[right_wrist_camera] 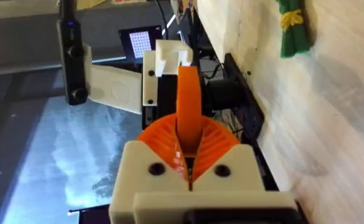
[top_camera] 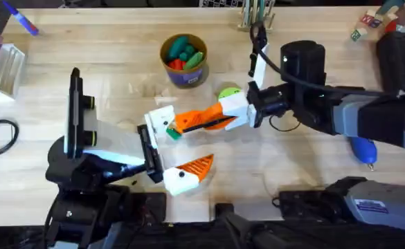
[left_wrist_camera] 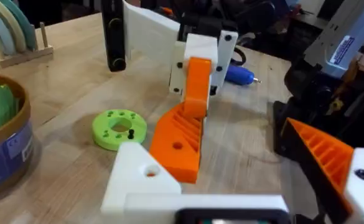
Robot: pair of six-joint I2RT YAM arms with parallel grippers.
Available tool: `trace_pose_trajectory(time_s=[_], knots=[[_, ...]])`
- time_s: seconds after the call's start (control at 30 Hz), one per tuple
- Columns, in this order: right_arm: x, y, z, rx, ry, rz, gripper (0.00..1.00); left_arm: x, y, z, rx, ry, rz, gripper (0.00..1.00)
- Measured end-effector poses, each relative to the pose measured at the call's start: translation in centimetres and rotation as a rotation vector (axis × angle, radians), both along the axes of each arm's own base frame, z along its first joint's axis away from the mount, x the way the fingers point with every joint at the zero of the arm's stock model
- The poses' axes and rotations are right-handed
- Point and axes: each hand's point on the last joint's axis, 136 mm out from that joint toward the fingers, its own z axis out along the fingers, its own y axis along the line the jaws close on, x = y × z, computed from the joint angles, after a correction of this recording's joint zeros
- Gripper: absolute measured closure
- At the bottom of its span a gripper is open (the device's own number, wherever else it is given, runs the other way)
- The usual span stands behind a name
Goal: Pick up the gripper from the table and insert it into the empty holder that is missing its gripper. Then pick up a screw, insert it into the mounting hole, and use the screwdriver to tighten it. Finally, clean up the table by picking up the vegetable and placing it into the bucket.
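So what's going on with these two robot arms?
The right gripper is shut on a small orange ribbed piece and holds it against the white holder at the end of the left arm. Whether the piece is fully seated is hard to tell. The blue screwdriver lies untouched on the table, and a slim green toy vegetable lies beside the holder, not yet in the bucket.

screwdriver (top_camera: 363,151) mostly hidden beneath the right arm; vegetable (right_wrist_camera: 292,28) cut by the frame edge; bucket (left_wrist_camera: 4,140) cropped at the picture's edge.
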Motion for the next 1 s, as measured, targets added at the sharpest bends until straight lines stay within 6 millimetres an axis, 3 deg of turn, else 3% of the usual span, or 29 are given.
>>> trace_pose_trajectory(time_s=[0.7,1.0], knots=[[0.9,2.7,1.7,0.060,0.051,0.122,0.993,0.7,0.3,0.1,0.004,-0.007,0.045,0.015],[1.4,3.3,0.4,0.058,0.064,0.141,0.993,1.3,0.6,0.0,0.002,0.006,0.082,0.015]])
